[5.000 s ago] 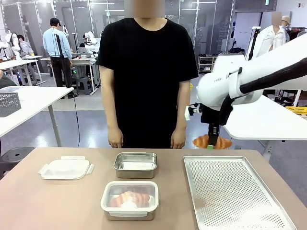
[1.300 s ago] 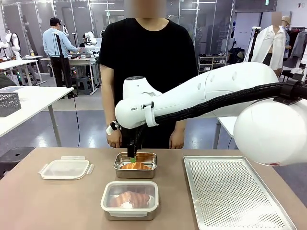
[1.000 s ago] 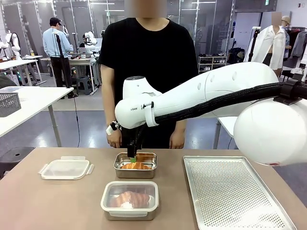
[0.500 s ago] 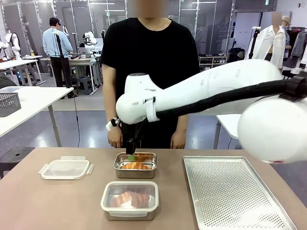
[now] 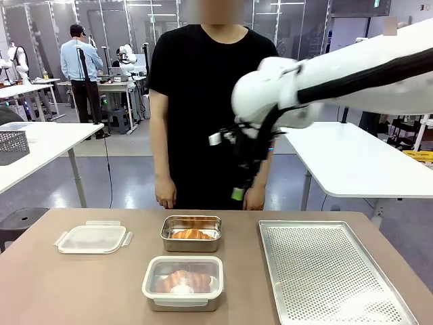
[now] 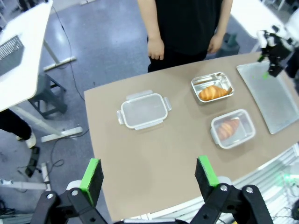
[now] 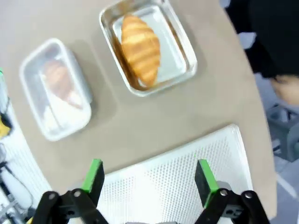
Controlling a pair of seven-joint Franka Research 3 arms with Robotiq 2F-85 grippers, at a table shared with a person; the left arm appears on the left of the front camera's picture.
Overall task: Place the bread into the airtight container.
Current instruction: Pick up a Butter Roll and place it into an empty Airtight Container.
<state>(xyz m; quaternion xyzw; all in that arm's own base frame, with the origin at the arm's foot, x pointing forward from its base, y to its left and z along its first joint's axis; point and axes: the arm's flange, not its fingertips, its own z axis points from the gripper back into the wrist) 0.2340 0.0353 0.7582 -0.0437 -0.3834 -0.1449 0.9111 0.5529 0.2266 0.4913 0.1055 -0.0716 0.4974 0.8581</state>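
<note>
A golden croissant, the bread (image 5: pixel 191 234) (image 7: pixel 140 49) (image 6: pixel 212 92), lies inside the open steel airtight container (image 5: pixel 166 241) (image 7: pixel 188 70) (image 6: pixel 228 82) at the table's far middle. My right gripper (image 5: pixel 237 193) (image 7: pixel 149 177) hangs open and empty, high above the table to the right of that container, over the far edge of the tray. In the left wrist view my left gripper (image 6: pixel 148 171) is open and empty, high above the table's left end. The container's clear lid (image 5: pixel 93 238) (image 6: pixel 143 111) lies flat to the left.
A second container with its lid on (image 5: pixel 183 281) (image 7: pixel 56 88) (image 6: pixel 232 128) holds another croissant nearer me. A perforated metal tray (image 5: pixel 331 271) (image 7: pixel 177 186) (image 6: pixel 271 95) covers the right side. A person stands at the far edge, hands (image 5: pixel 164 200) hanging near the table.
My right gripper has risen from the steel container and swung up and to the right, leaving the croissant lying in it. The containers and lid have not moved.
</note>
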